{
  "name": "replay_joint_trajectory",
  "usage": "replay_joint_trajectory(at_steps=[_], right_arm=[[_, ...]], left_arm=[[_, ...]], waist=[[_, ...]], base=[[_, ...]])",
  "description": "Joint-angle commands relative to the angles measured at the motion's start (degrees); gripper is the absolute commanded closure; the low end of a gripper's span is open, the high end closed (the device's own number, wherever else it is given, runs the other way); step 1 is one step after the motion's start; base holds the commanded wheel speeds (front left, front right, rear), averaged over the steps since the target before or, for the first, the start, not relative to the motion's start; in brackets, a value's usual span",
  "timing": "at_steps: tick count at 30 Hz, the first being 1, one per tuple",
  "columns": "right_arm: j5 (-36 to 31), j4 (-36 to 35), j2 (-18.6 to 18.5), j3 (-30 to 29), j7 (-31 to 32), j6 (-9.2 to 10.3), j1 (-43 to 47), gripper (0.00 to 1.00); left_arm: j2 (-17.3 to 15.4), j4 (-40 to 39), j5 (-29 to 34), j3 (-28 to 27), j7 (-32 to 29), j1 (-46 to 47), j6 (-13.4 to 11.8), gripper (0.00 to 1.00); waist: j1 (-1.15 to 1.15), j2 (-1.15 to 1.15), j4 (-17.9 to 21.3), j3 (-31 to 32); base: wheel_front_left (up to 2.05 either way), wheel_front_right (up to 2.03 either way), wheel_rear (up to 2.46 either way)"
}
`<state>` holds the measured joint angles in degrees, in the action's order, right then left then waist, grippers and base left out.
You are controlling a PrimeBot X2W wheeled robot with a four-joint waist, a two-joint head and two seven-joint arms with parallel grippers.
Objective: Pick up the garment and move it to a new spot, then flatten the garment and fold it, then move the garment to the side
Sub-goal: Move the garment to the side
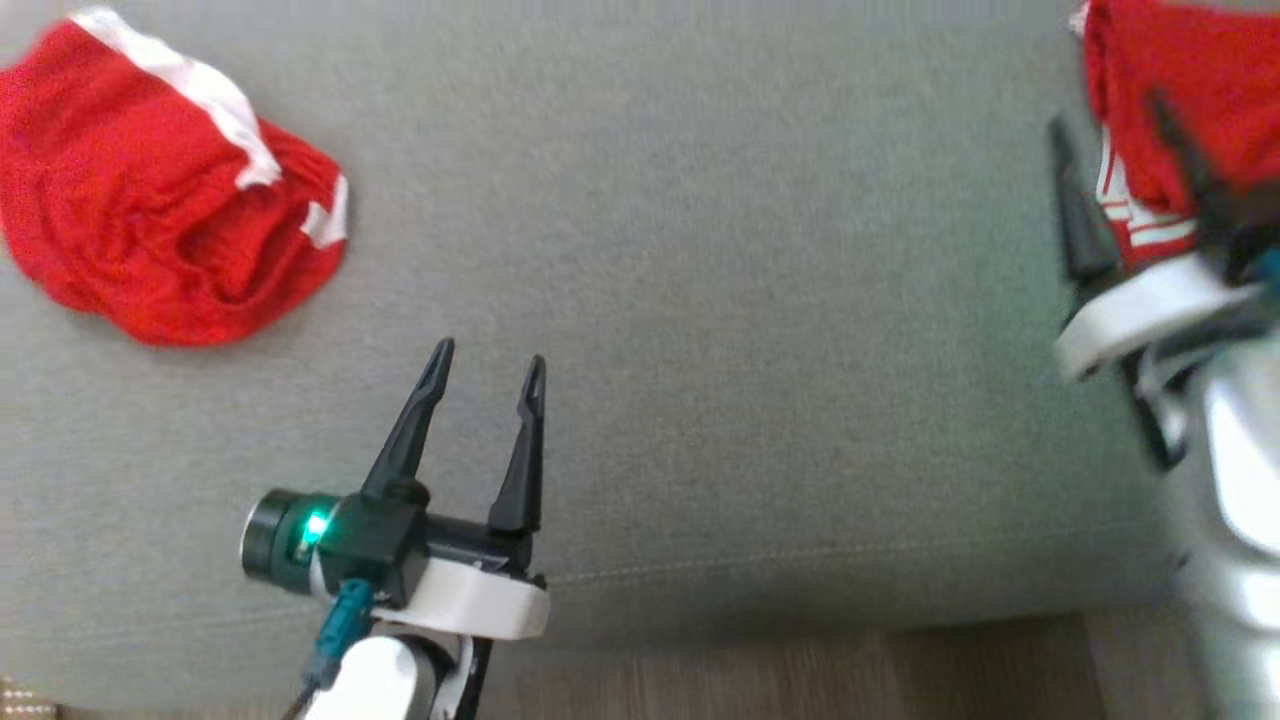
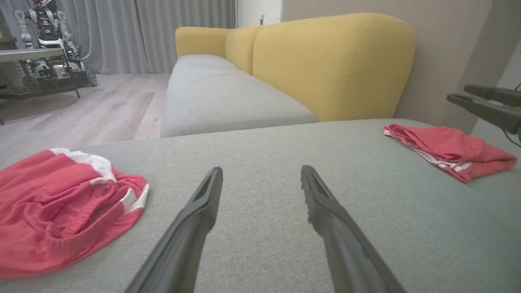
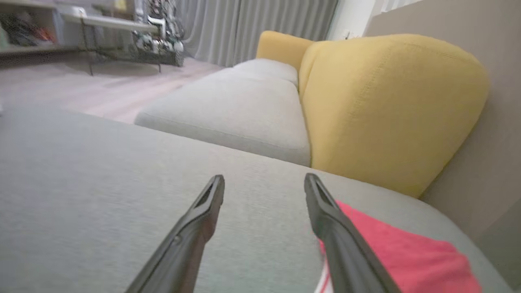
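As right gripper (image 1: pixel 1108 112) blurs, folded garment (image 1: pixel 1200 50) cropped

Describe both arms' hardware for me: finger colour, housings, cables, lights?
The left gripper has two long, tapering black fingers on a black body, a white wrist collar, a dark cylindrical module with a green light and a teal cable plug. The right gripper, blurred, has similar dark fingers and a white collar on a silvery forearm.
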<state>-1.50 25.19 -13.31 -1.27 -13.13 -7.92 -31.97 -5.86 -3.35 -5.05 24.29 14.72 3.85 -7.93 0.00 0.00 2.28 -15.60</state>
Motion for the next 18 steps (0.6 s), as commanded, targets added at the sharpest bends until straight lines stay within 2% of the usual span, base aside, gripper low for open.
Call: replay_joint_trajectory(at_steps=[1,4,9,15,18], right_arm=[[1.20,-2.65,0.75,1.29,-1.08,0.43,1.08,0.00],[3.70,-5.03,4.05,1.03,-1.78,0.43,6.79,0.00],[6.31,-13.78,7.89,0.12,-1.84,0.43,17.48,0.00],[7.18,-21.88,10.05,-2.58,-1.85,0.43,28.02,0.00],[7.16,-23.24,10.33,-2.60,-1.85,0.43,31.67,0.00]], left_arm=[[0.55,-1.38,-0.70,-2.70,0.28,0.29,0.23,0.00],[1.28,0.07,-1.95,-4.83,0.28,-1.47,0.54,0.00],[1.81,0.45,-0.79,-7.41,0.28,-4.31,0.47,0.00],[2.30,-1.20,-0.05,-10.32,0.28,-8.02,0.20,0.00],[2.48,-1.97,0.02,-11.08,0.28,-9.65,1.16,0.00]], waist=[[0.00,0.00,-2.15,4.31],[0.00,0.00,-3.26,7.72],[0.00,0.00,-3.92,12.17],[0.00,0.00,-3.76,14.98],[0.00,0.00,-3.49,15.83]], base=[[0.00,0.00,0.00],[0.00,0.00,0.00],[0.00,0.00,0.00],[0.00,0.00,0.00],[0.00,0.00,0.00]])
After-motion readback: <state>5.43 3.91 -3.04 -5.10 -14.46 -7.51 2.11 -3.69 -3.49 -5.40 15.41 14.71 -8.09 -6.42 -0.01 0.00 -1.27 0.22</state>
